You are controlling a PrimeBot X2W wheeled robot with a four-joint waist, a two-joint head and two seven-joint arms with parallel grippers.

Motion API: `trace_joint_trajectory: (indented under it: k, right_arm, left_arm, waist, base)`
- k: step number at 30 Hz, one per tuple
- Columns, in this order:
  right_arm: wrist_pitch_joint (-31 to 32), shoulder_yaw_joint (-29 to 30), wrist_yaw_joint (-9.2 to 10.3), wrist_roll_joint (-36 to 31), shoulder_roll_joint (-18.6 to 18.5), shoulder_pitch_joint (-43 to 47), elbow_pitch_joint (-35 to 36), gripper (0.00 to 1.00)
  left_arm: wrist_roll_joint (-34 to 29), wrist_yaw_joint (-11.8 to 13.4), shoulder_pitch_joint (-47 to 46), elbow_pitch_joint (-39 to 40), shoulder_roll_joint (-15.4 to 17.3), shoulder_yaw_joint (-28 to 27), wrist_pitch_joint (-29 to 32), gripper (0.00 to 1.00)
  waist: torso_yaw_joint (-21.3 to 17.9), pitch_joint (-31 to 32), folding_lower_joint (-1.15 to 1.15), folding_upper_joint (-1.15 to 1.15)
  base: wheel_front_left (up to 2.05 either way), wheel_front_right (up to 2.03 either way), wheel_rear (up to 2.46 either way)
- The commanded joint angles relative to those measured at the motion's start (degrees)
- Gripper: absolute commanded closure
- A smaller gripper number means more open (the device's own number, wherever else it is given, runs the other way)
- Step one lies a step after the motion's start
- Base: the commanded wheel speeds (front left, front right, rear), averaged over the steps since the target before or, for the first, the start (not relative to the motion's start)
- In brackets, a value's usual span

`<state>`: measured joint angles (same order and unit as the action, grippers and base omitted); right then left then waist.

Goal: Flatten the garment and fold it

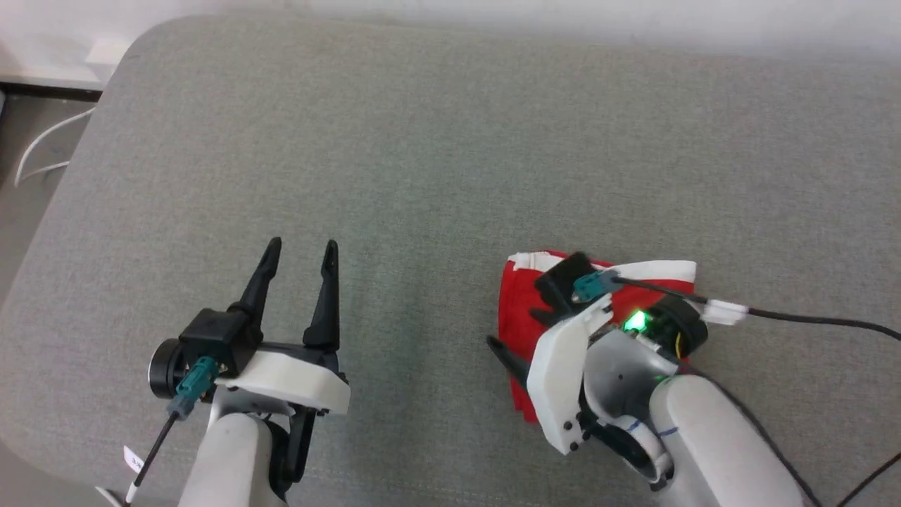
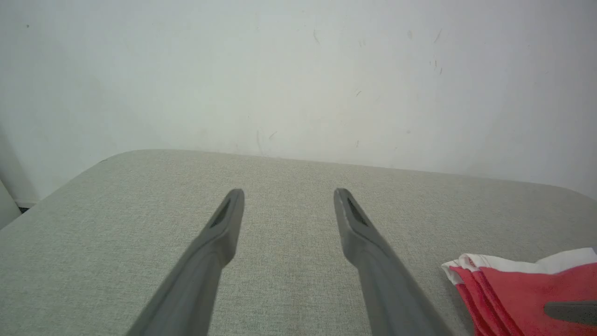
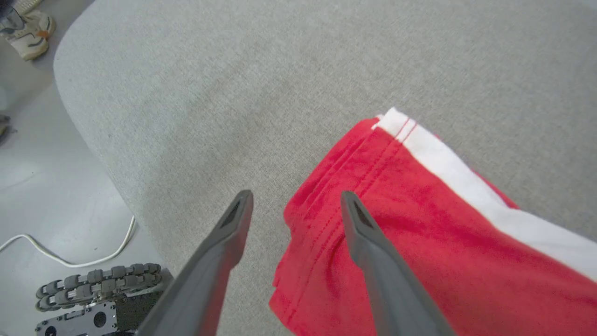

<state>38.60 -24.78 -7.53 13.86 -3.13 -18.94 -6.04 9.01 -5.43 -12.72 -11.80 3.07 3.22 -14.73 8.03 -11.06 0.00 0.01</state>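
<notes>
Right gripper comes first, closest to the lens in its own wrist view: its two dark fingers stand wide apart with nothing clamped between them. The finger toward 5 o'clock hangs over red cloth, and the one toward 7 o'clock is over bare grey fabric. Neither tip touches down.

Under and beside that gripper lies the garment, red shorts folded into a compact stack, with several layered hems showing along the edge nearest the fingers. A white stripe runs along its far side, from about 12 o'clock out toward 3 o'clock in that view. In the head view the stack sits at roughly 4 o'clock, partly covered by the right wrist, where a green light glows and a black cable trails off toward 3 o'clock.

Left gripper is well apart from the shorts, at about 8 o'clock in the head view, fingers spread wide and holding nothing, pointing toward 12 o'clock.

Everything rests on a grey padded surface with rounded corners. A pale wall rises behind it. On the floor at 7 o'clock in the right wrist view lie a white cord and part of the robot's base, and a shoe sits at 10 o'clock.
</notes>
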Motion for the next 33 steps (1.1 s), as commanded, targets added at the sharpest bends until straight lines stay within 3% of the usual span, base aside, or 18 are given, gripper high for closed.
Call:
trace_joint_trajectory:
  k: [1,4,10,16,21,33]
  right_arm:
    - [-1.48,0.59,0.04,1.15,0.15,-0.62,1.35,0.0]
    - [-6.89,4.19,0.04,2.87,0.2,0.08,5.03,0.0]
    - [-23.51,15.83,0.04,6.47,0.23,3.67,10.92,0.0]
    - [-35.47,26.63,0.04,8.15,0.24,9.48,8.77,0.0]
    - [-36.12,28.75,0.04,10.11,0.24,13.23,2.01,0.0]
    - [-28.02,22.28,0.04,15.45,0.24,10.69,-12.24,0.0]
  left_arm:
    - [0.0,0.34,-0.37,0.06,-0.18,-0.17,-0.27,0.0]
    - [0.01,0.35,-0.11,0.24,-0.19,-0.2,-0.27,0.0]
    - [0.15,0.34,0.24,0.55,-0.19,-0.06,-0.27,0.0]
    - [0.2,0.31,1.03,1.21,-0.19,-0.55,-0.27,0.0]
    - [0.15,0.32,1.42,1.89,-0.19,-0.89,-0.27,0.0]
    - [0.58,0.66,0.48,2.73,-0.19,-0.54,-0.27,0.0]
  waist:
    - [-0.5,0.35,0.0,-0.01]
    - [-1.23,0.84,0.0,-0.01]
    - [-2.61,1.86,0.0,-0.01]
    - [-3.99,3.06,0.0,-0.01]
    - [-4.68,3.32,0.0,-0.01]
    - [-3.84,1.45,0.0,-0.01]
  base:
    - [0.0,0.0,0.0]
    - [0.0,0.0,0.0]
    - [0.0,0.0,0.0]
    - [0.0,0.0,0.0]
    - [0.0,0.0,0.0]
    - [0.0,0.0,0.0]
